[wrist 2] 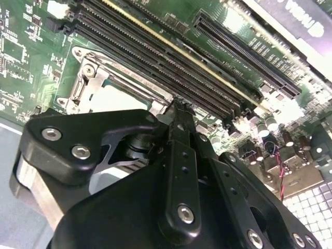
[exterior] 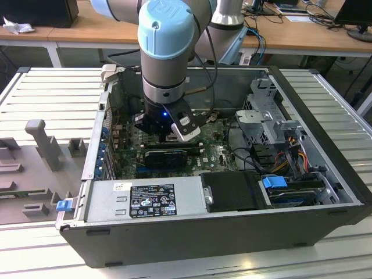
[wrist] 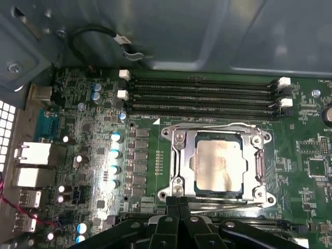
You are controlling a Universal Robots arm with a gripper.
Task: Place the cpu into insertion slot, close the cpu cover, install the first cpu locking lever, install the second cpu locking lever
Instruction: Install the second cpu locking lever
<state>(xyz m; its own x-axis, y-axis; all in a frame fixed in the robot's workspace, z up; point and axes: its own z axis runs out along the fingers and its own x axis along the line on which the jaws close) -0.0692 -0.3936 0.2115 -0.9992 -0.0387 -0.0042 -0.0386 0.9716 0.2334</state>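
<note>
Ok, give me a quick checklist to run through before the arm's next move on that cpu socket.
1. cpu lying flat in the cover's window: ok.
2. cover down around the cpu: ok.
3. levers both latched: cannot tell.
4. gripper at the cover's edge, off the cpu face: ok.
5. cable away from the cover, by the case wall: ok.
</note>
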